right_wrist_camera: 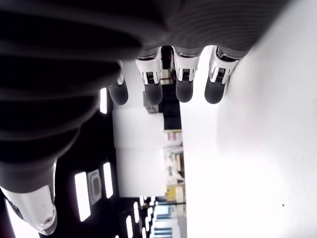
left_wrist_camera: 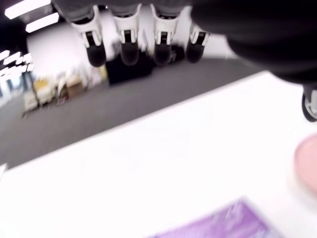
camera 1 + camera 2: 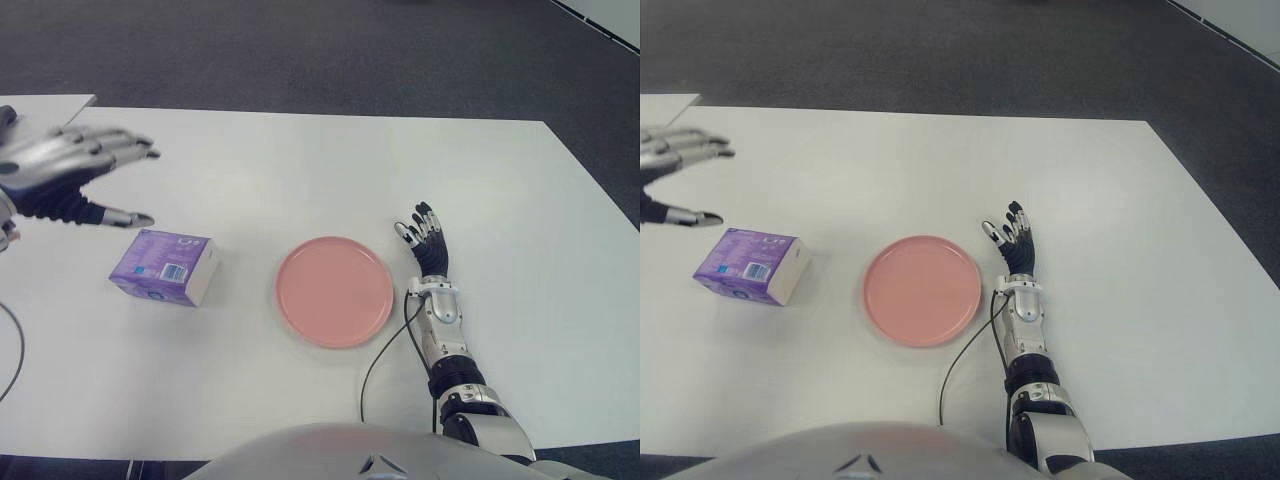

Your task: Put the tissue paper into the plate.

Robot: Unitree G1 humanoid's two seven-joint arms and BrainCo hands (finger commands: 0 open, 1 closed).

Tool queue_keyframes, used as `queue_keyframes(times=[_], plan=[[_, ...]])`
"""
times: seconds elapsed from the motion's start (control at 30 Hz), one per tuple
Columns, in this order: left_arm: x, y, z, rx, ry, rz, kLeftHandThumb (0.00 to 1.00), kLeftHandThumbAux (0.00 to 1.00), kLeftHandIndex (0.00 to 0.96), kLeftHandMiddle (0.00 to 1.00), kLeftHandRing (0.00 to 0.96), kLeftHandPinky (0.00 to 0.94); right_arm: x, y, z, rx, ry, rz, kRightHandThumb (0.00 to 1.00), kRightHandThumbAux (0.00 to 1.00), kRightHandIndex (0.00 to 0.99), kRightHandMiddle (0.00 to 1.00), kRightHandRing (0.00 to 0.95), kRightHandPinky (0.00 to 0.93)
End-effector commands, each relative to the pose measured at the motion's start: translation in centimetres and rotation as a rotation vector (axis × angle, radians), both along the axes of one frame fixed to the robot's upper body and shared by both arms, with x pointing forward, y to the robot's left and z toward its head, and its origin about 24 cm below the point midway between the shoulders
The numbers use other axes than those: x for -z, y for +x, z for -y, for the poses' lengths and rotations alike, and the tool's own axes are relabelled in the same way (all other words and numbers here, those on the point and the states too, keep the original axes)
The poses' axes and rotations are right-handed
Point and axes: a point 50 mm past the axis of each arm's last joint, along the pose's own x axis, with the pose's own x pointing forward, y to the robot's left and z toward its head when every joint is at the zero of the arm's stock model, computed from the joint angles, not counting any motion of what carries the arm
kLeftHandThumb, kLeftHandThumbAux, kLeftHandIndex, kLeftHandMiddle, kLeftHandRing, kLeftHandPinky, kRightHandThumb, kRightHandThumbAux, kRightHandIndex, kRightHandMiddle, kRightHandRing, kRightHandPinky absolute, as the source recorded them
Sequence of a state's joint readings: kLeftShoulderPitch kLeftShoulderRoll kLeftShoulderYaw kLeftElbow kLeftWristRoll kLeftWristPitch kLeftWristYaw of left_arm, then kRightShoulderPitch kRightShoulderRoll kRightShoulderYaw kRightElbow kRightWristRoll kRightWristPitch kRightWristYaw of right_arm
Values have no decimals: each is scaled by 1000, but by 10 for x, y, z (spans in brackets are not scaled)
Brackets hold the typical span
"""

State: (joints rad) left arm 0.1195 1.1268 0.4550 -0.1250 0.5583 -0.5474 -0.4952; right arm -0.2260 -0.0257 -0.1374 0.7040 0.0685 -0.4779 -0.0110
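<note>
while left hand (image 3: 62, 175) hovers, fingers released | tissue pack (image 3: 165, 266) left of plate (image 3: 334, 291)

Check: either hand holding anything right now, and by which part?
Nothing held. Left hand is open above the tissue pack; right hand is open right of the plate.

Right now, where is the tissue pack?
In the eye views the tissue pack lies on the table, on the robot's left of the plate and apart from it. The open left hand shows just beyond it, holding nothing.
</note>
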Motion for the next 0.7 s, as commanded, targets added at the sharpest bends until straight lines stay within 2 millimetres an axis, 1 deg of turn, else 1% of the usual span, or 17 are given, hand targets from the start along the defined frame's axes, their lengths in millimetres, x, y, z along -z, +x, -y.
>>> queue_keyframes(times=[0.03,0.23,0.4,0.5,0.63,0.7], plan=[[14,-2,-4,22,125,-32,159,186,0,0,0,0,33,-22,3,11,39,-177,160,650,15,0,0,19],[22,1,-7,32,217,-37,192,158,0,0,0,0,33,-21,5,5,45,-181,142,674,16,0,0,26],[38,8,-13,41,312,-60,244,131,0,0,0,0,32,-18,5,-5,35,-174,143,690,17,0,0,27],[43,10,-15,53,339,-65,275,119,0,0,0,0,33,-17,7,-3,21,-177,144,694,14,0,0,24],[47,13,-16,62,352,-68,298,111,0,0,0,0,35,-11,7,-6,16,-203,144,699,10,0,0,21],[49,14,-16,68,354,-73,304,111,0,0,0,0,40,-10,8,-13,24,-238,144,700,9,0,0,20]])
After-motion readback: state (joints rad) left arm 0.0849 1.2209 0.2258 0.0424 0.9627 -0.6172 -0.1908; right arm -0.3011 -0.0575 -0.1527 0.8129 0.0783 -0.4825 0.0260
